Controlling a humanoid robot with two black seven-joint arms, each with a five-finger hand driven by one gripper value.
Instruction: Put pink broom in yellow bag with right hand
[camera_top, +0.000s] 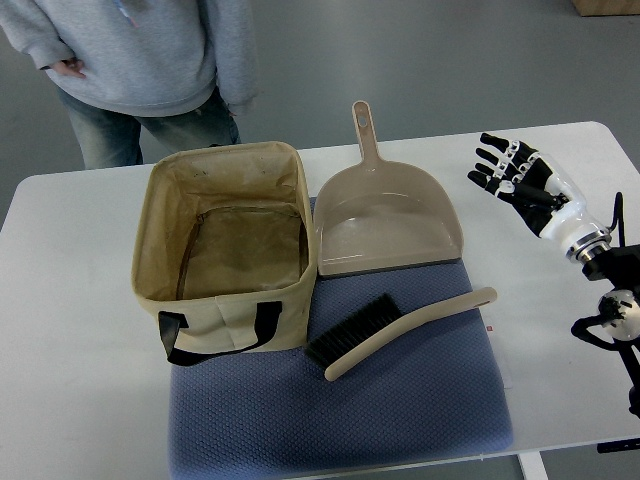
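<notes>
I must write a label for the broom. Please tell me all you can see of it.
The broom looks beige rather than pink, apparently plastic, with a long, slightly curved handle and black bristles at its left end. It lies flat and slanted on the blue mat, just in front of the dustpan and right of the bag. No hand touches it.

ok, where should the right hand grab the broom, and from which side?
Probably the bare handle, right of the bristles. The broom lies flat on the blue mat with its handle end pointing toward the right hand, which is open above the table. Come down from above, fingers closing across the slim handle, clear of the dustpan.
</notes>
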